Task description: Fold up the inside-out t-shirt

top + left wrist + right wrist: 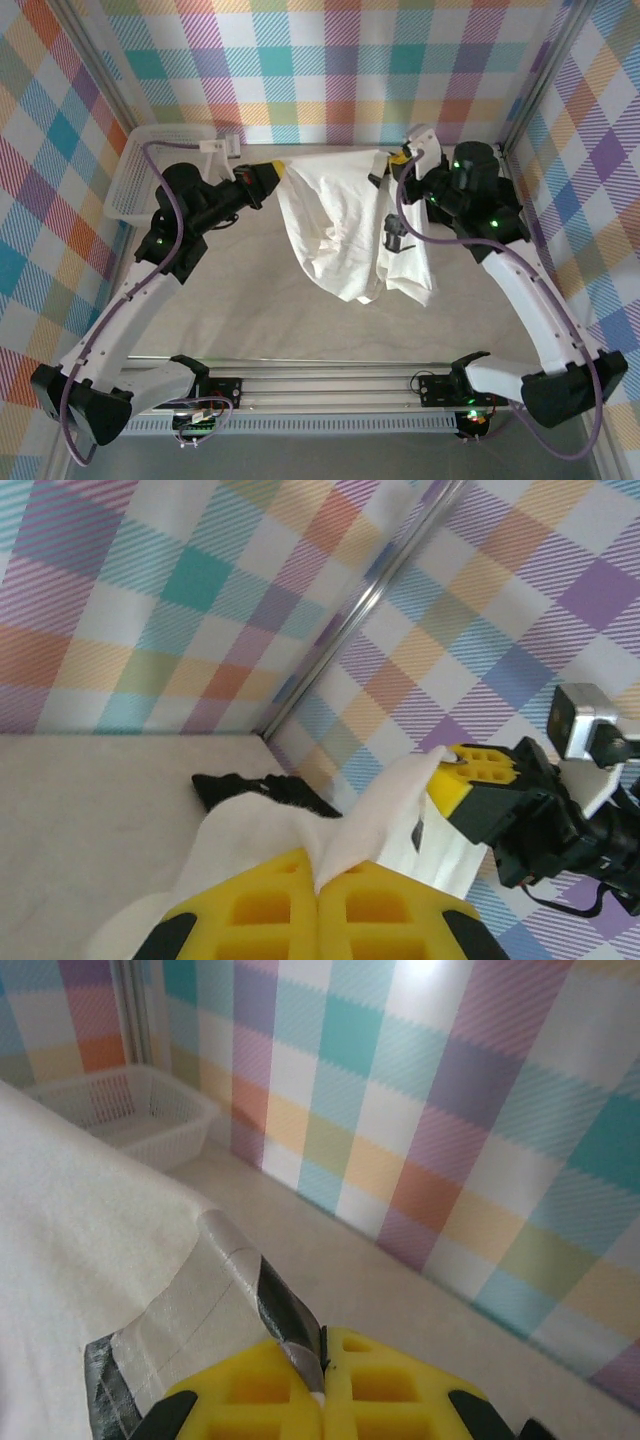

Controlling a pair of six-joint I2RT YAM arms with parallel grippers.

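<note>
L gripper (318, 885) is clamping shut on a pinch of the inside-out t-shirt (335, 225), w/ cloth bunching up between the pressed fingers. R gripper (325, 1360) is likewise pinching closed on a grey/black edge strip of the same shirt. Both are holding the top edge up over the far side of the table (250, 320), so the body is hanging and draping down btwn them. This is prob to let it open out before laying it flat. Far-left, white basket (128, 190) is sitting by the wall; black garment (245, 788) is lying near the back corner.
</note>
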